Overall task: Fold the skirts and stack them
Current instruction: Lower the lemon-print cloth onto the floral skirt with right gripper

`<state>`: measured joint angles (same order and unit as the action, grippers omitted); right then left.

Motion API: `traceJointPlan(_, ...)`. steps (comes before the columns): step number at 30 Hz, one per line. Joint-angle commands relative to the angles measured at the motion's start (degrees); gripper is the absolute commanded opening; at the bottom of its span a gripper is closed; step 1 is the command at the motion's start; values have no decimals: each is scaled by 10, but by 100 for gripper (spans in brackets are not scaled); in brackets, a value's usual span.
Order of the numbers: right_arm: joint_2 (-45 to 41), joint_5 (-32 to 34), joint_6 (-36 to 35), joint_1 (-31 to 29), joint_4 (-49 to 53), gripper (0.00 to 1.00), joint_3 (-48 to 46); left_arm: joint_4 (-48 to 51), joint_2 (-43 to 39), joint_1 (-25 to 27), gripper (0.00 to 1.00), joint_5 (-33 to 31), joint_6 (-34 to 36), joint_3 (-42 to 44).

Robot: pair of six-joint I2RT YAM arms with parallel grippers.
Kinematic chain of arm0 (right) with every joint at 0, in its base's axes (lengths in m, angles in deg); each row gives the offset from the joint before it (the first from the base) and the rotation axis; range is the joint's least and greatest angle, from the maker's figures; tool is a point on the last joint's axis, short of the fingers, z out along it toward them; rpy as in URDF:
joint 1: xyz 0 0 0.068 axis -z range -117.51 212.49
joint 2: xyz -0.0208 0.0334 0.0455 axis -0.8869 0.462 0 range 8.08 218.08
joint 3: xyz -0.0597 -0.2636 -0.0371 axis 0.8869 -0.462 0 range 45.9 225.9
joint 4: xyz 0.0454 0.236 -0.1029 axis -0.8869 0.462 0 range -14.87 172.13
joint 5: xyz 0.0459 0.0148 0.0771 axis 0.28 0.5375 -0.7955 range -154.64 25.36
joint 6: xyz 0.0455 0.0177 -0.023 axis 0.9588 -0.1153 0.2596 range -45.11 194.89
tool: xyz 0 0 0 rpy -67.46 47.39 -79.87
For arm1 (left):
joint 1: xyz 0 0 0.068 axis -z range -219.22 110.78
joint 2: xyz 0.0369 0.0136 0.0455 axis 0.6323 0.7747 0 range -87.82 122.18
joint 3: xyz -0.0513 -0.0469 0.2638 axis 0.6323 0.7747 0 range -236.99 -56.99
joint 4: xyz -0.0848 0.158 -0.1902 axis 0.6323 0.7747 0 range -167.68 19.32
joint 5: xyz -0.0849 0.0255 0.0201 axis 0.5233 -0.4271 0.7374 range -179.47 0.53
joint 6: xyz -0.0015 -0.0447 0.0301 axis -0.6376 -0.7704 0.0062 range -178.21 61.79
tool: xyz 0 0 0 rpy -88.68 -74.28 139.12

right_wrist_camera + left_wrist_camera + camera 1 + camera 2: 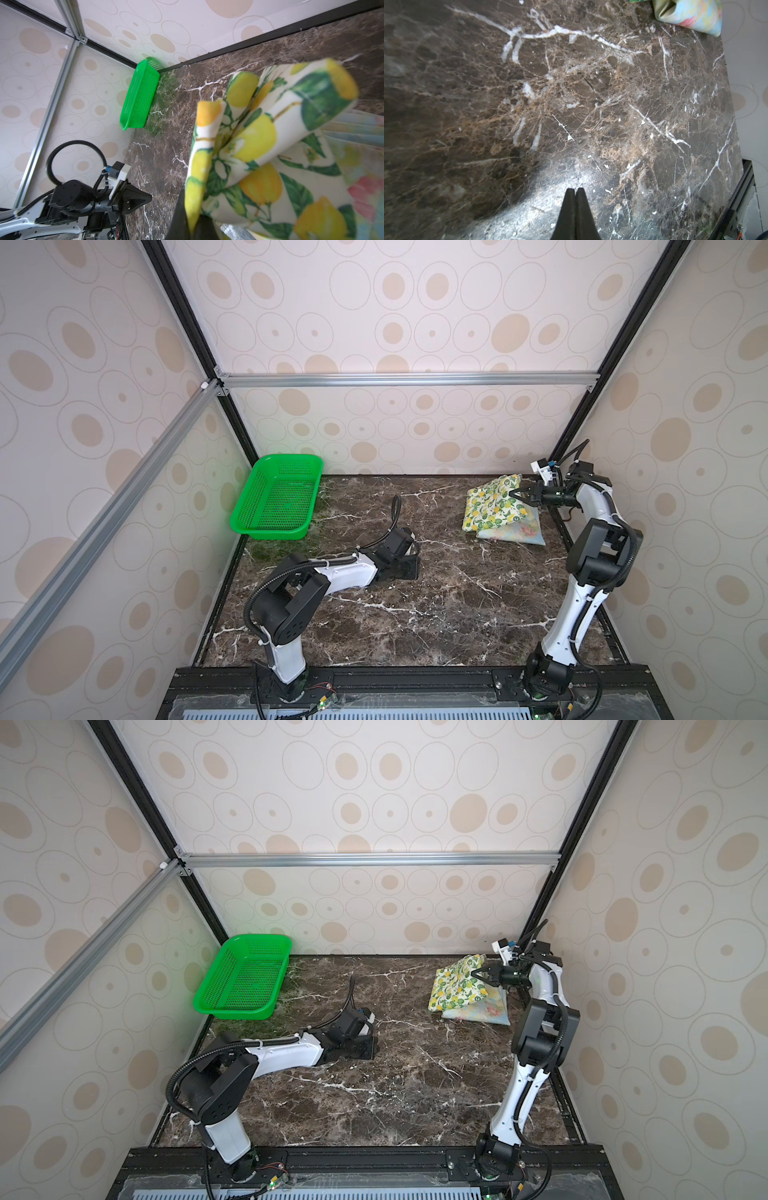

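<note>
In both top views the cream lemon-print skirt (492,508) (455,988) lies folded on top of the pastel flowered skirt (515,534) (482,1014) at the back right of the marble table (415,614). My right gripper (512,494) (476,974) is shut on an upper fold of the lemon skirt (259,135), which rises between its jaws (193,220). The pastel skirt (361,187) shows underneath. My left gripper (413,570) (368,1050) rests low on the table's middle, shut and empty (574,189), far from the pastel skirt (691,16).
A green mesh basket (276,497) (243,977) (139,95) stands empty at the back left corner. Patterned walls enclose the table on three sides. The left arm (72,199) lies stretched over the table's middle.
</note>
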<state>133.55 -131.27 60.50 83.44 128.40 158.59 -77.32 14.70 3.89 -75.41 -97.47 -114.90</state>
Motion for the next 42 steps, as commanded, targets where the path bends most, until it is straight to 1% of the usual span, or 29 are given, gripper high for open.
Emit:
traceJointPlan(1, -1, -71, -32, -4, 30, 0, 19, 9, 10, 0, 0, 1, -10, -25)
traceJointPlan(5, -5, -69, -27, -20, 26, 0, 29, 5, 20, 4, 0, 5, -12, -31)
traceJointPlan(11, 0, -79, -2, -21, 15, 0, 61, 7, 21, 5, 0, 3, -12, -33)
traceJointPlan(13, 2, -73, 1, -18, 18, 0, 71, 8, 22, 5, 0, 3, -12, -34)
traceJointPlan(17, 14, -84, -3, -9, 35, 0, 96, 8, 23, 6, 0, 2, -13, -35)
traceJointPlan(21, 16, -94, -7, 12, 45, 0, 95, 12, 23, 8, 0, 0, -14, -37)
traceJointPlan(26, 31, -66, -28, 31, 78, 0, 95, 15, 31, 11, 0, 2, -14, -42)
traceJointPlan(30, 57, -17, -45, 47, 112, 0, 95, 17, 39, 14, 0, 5, -13, -52)
traceJointPlan(35, 77, 18, -52, 69, 130, 0, 92, 28, 51, 15, 0, 12, -9, -67)
traceJointPlan(38, 93, 60, -49, 69, 140, 0, 105, 36, 58, 15, 0, 15, -6, -76)
traceJointPlan(42, 104, 71, -44, 70, 142, 0, 117, 41, 69, 16, 0, 18, -4, -90)
